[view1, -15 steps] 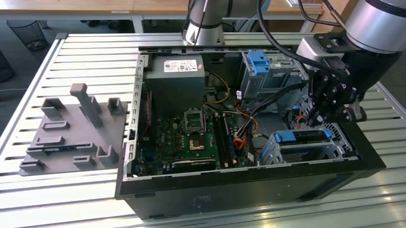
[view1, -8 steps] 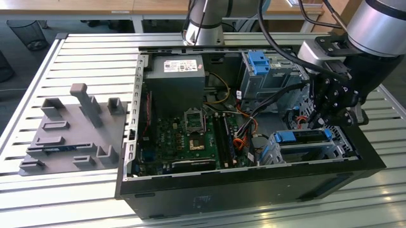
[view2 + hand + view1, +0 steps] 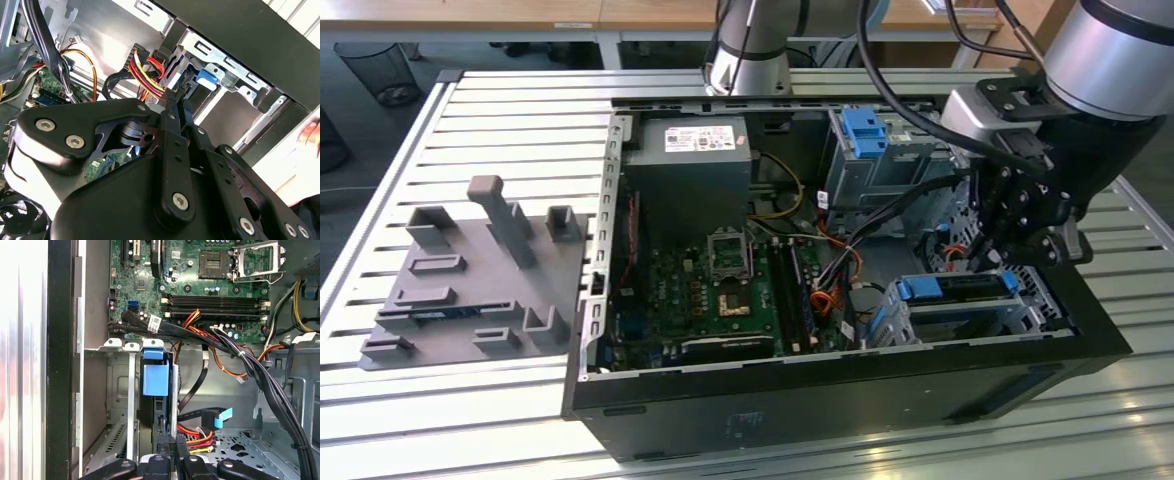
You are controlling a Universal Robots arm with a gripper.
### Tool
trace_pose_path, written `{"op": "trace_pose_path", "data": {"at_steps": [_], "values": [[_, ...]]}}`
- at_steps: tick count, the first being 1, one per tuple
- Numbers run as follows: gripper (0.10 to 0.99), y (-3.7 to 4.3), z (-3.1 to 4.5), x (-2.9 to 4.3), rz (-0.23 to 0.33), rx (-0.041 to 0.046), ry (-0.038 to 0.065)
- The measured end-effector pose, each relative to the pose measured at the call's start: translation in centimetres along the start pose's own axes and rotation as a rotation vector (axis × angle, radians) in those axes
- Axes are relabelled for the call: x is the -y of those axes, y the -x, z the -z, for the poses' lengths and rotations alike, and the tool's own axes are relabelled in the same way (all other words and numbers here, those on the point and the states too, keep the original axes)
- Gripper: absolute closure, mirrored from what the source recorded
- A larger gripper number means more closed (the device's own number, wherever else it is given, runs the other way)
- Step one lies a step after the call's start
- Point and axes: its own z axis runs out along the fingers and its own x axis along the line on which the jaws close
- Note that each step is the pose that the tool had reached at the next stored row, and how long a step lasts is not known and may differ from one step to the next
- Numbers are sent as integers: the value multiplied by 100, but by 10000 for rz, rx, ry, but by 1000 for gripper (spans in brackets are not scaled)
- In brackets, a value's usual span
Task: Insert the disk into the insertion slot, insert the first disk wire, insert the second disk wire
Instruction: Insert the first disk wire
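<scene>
My end effector (image 3: pixel 169 449), fingers closed, hangs at the blue-framed disk (image 3: pixel 155 380), seated in the silver insertion slot (image 3: pixel 117 390); red-yellow wires (image 3: pixel 197 432) just beside

Bright, even daylight on the slatted table (image 3: pixel 494 110); white glare beside the case wall (image 3: pixel 60 340) in the first wrist view.
</scene>
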Motion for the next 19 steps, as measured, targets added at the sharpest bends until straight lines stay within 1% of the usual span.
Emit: {"op": "trace_pose_path", "data": {"at_steps": [3,7,19], "values": [[918,-10,-7,-7,3,-4,-32],[918,-40,-17,-9,2,-2,-37],[918,-48,-45,-10,15,-2,-37]]}}
